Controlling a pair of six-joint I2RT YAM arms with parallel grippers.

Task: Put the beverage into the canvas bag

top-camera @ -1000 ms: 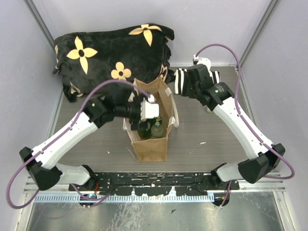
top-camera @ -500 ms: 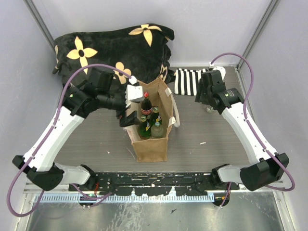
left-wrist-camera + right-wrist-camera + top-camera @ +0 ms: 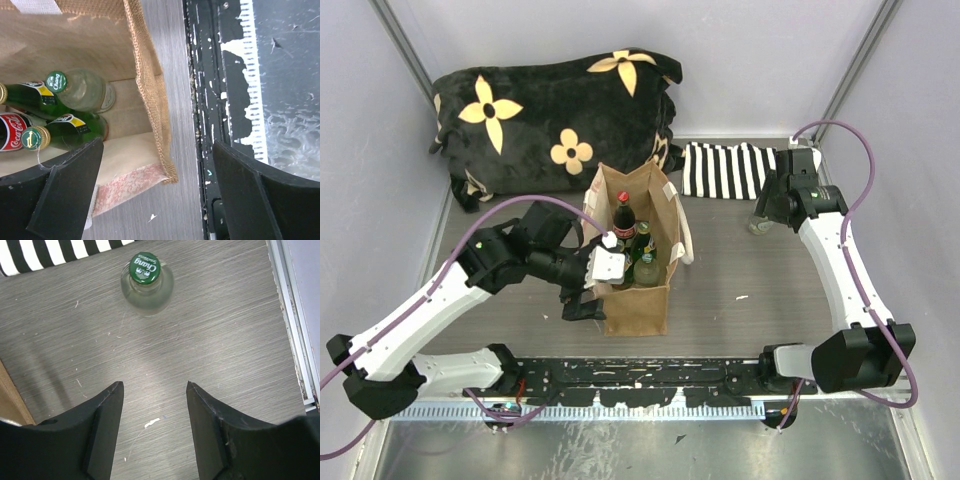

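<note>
The canvas bag stands open at mid-table. Inside it are a red-capped cola bottle and green bottles. From the left wrist view I look down into the canvas bag at a clear green-capped bottle, two green bottles and the cola bottle. My left gripper is open by the bag's near left corner, holding nothing. Another clear green-capped beverage bottle stands upright on the table. My right gripper hangs open above the table just short of it.
A black flowered blanket fills the back left. A black-and-white striped cloth lies right behind the loose bottle. The metal side rail runs close on its right, and the black base rail lies beside the bag.
The left gripper has left the cola bottle in the bag, drawn out and moved across to the bag's near left corner. The right arm has swung right, over the loose bottle.
</note>
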